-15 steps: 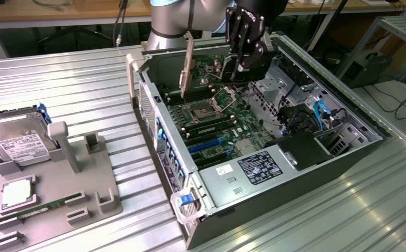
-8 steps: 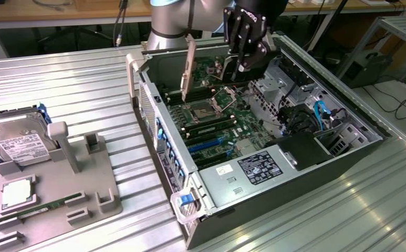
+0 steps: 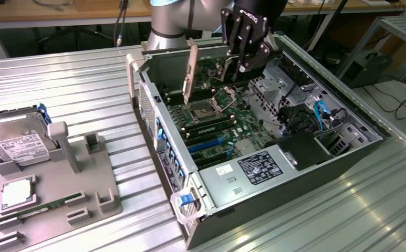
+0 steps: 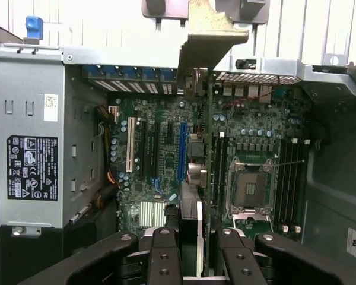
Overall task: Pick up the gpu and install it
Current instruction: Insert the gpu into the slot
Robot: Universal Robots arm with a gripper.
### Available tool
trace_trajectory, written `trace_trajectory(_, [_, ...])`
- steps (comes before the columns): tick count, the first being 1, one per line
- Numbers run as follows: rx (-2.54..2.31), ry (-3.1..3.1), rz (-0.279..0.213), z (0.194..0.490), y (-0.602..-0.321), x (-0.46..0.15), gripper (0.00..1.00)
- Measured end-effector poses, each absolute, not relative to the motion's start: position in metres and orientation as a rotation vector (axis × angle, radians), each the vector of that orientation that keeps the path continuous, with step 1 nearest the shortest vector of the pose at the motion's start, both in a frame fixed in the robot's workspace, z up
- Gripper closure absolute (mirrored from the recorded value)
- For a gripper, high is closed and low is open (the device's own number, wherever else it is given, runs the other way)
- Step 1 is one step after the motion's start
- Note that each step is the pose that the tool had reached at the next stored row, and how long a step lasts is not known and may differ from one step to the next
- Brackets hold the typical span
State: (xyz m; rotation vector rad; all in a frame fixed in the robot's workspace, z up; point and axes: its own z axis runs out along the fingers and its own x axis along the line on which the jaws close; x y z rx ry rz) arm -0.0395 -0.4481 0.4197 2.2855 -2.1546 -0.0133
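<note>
My gripper (image 3: pixel 243 63) hangs over the open computer case (image 3: pixel 343 152), shut on the gpu (image 3: pixel 213 65). The card stands on edge above the motherboard (image 3: pixel 217 121), with its pale metal bracket (image 3: pixel 190 68) at the end towards the case's rear wall. In the wrist view the gpu (image 4: pixel 193 208) runs edge-on between my two black fingers (image 4: pixel 163 255), and its bracket (image 4: pixel 210 32) reaches the rear slot openings. The card floats above the board beside the blue slot (image 4: pixel 182 151), apart from it.
A power supply (image 3: pixel 262 168) fills the case's near end, with cables and drive bays (image 3: pixel 315 118) along one side. On the exterior view's left a grey fixture (image 3: pixel 55 178) holds a silver hard drive (image 3: pixel 13 139), a processor (image 3: pixel 17 193) and a memory stick (image 3: pixel 45 207).
</note>
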Motion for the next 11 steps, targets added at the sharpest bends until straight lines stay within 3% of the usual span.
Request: trace_trajectory(11, [2.283, -2.154, -0.009, 0.403, -0.443, -0.039, 0.72])
